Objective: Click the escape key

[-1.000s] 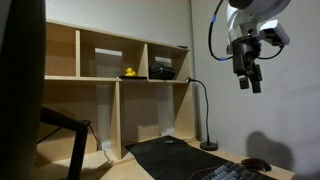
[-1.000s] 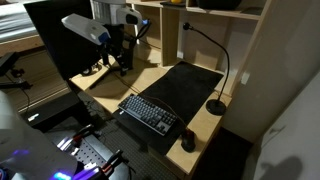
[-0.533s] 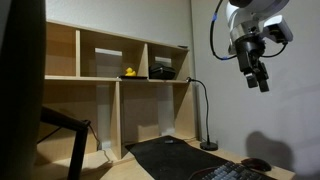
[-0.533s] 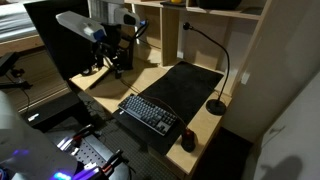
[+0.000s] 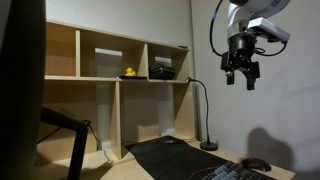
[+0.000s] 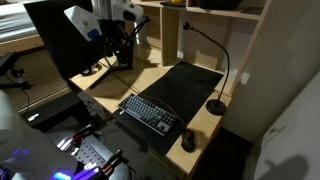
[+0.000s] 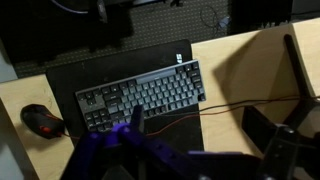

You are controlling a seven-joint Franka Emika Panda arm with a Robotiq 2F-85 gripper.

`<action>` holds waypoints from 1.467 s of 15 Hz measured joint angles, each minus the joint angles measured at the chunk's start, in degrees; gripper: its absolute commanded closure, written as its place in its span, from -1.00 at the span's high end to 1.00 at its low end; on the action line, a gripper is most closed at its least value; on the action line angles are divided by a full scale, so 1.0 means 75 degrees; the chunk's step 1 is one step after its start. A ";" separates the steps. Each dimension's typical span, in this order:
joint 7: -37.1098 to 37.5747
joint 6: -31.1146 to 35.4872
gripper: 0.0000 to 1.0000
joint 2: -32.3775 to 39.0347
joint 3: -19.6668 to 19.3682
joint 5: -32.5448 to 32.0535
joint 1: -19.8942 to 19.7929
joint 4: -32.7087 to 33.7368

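zero contact yet: wrist turned, gripper high

keyboard (image 6: 150,112) lies on the black mat (image 6: 190,80); escape key too small to pick out. gripper (image 5: 240,80) has swivelled since half a second ago, fingers apart, holding nothing, well above the keys. descent not started.

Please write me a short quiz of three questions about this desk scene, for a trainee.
1. True or false: the pincer touches the keyboard.
2. What stands on the shelf? A) a yellow duck B) a red cup C) a clock
3. Fill in: the keyboard lies on a black ____.

Key: 1 false, the pincer hangs high above the desk; 2 A; 3 mat.
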 measured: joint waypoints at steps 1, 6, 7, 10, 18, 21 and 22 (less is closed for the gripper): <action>0.0022 0.0045 1.00 0.0000 0.0000 0.0045 0.0000 0.0000; 0.0149 0.0216 1.00 0.0289 0.0005 0.0176 0.0017 -0.0035; 0.0156 0.0450 1.00 0.0619 0.0017 0.0335 0.0049 -0.0093; 0.0166 0.1681 1.00 0.1874 0.0186 0.0854 0.0198 -0.0322; 0.0192 0.2620 1.00 0.3112 0.0482 0.1379 0.0368 -0.0345; 0.0343 0.2839 1.00 0.3438 0.0586 0.1437 0.0384 -0.0343; 0.0342 0.3106 1.00 0.3689 0.0678 0.1599 0.0433 -0.0345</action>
